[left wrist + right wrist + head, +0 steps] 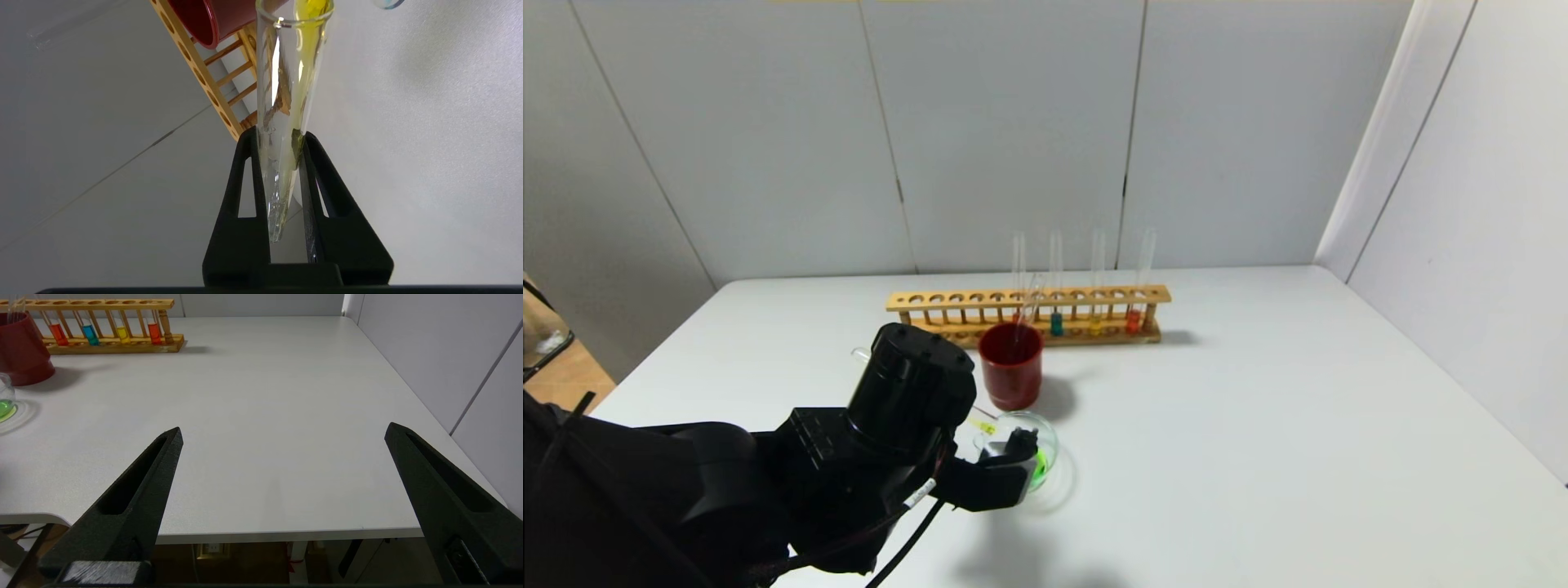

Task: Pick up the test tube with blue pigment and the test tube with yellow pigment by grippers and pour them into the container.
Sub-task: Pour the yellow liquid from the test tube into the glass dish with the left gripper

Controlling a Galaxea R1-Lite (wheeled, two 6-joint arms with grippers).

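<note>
So the left gripper [282,139] is clamped on the test tube with yellow pigment [286,102], tipped nearly flat with its mouth over the container [1033,449] by the red cup [1011,363]. Right gripper [282,435] hangs wide open at the table's near edge

rack [1029,298]: wooden, table's [1258,425] far side | red cup [1011,365]: just before it, perhaps touching

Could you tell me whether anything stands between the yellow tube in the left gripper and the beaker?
Nothing visible does: the left gripper holds the yellow tube tilted right by the beaker.
</note>
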